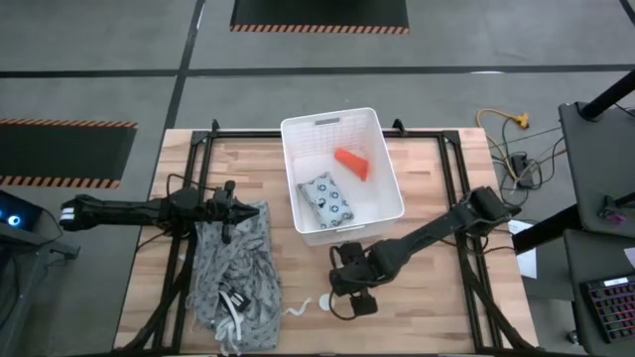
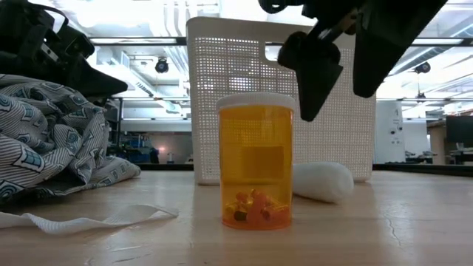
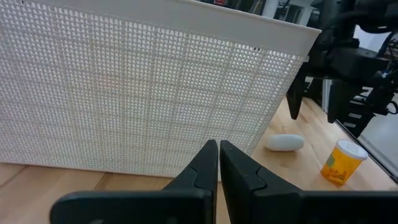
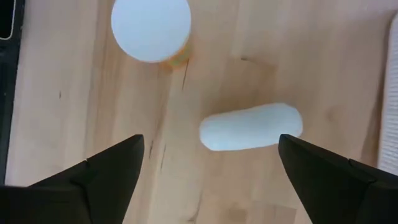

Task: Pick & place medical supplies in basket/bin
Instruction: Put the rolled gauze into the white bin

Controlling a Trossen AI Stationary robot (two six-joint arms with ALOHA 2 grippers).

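The white tub [image 1: 342, 124] holds the orange tube [image 1: 351, 163] and the grey-blue dotted packet [image 1: 327, 198]. An amber pill bottle [image 2: 256, 166] with a white round cap [image 4: 151, 28] stands upright on the table near the tub's near side. Beside it a small white oblong bottle [image 4: 250, 127] lies on its side. My right gripper [image 4: 210, 142] hangs open above this white bottle, pointing down, one finger on either side and clear of it. My left gripper [image 3: 219, 165] is shut, left of the tub above the cloth's edge, pointing at the tub's wall [image 3: 143, 93].
A large grey patterned cloth [image 1: 233, 273] lies bunched on the table's left half. A thin white string [image 1: 296, 309] trails from it toward the capped bottle [image 1: 324, 302]. Bare wood lies right of the tub and along the near right side.
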